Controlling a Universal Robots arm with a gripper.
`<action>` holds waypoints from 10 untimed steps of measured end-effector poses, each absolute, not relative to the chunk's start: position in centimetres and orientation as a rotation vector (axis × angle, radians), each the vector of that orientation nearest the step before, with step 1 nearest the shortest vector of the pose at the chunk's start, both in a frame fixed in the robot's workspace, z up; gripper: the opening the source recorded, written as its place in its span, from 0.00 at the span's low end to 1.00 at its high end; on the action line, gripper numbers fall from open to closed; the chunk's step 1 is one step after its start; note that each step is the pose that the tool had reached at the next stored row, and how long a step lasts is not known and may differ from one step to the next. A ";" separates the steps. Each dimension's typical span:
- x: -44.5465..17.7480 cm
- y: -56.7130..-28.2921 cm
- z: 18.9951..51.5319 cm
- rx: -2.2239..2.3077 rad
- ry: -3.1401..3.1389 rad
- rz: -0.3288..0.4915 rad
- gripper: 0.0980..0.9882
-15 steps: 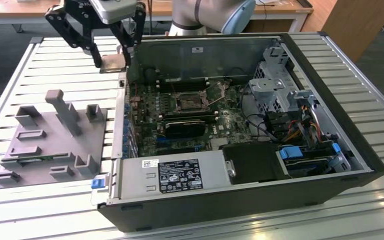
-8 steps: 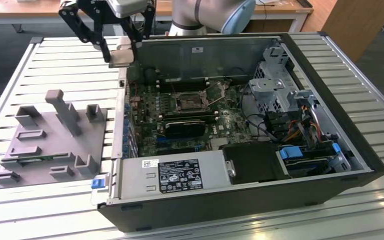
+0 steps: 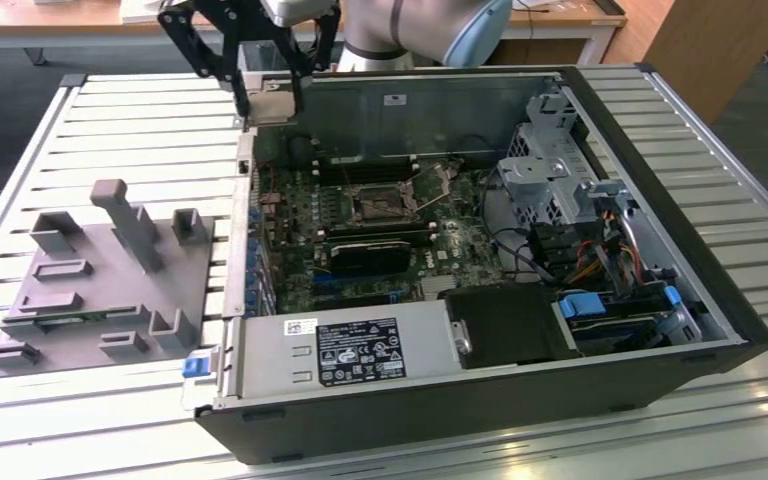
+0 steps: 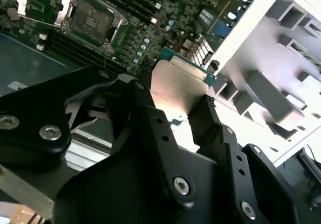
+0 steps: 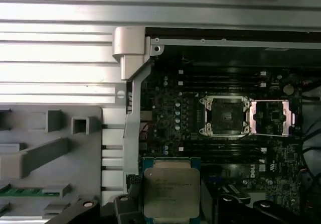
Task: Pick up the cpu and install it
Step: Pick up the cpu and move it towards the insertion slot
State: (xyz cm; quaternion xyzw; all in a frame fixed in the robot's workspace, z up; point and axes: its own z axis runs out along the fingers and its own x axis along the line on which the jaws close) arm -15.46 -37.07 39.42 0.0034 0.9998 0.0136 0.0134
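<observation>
- One slatted, pale metal worktop [image 3: 131, 130] carries everything in the exterior view.
- One black desktop computer case [image 3: 491, 415] lies on its side on the worktop with its side panel off, so the inside is exposed.
- One green motherboard [image 3: 357, 230] covers the floor of the case. It also appears in both wrist views [image 5: 175, 108] [image 4: 150, 3].
- One grey plastic fixture [image 3: 104, 270] with upright blocks and slots sits on the worktop just beside the case, on the exterior view's left.
- One black gripper [image 3: 267, 100] hangs in the air above the far corner of the case, on the exterior view's left. It is clenched on the cpu, with a finger against each of two opposite edges.
- One open processor socket [image 5: 224, 116] sits near the middle of the motherboard, its metal load plate [image 5: 271, 117] swung aside next to it. It is well apart from the gripper.
- One cpu [image 5: 170, 186], a flat square chip with a silvery top plate and a green rim, is held between the fingers clear of the board. Its metal top faces both wrist cameras [image 4: 178, 86].
</observation>
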 end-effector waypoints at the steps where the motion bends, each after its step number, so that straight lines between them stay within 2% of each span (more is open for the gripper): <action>1: -15.1 -37.0 39.4 0.011 3.115 0.042 0.50; 10: -11.3 -36.3 38.6 0.011 3.117 0.042 0.50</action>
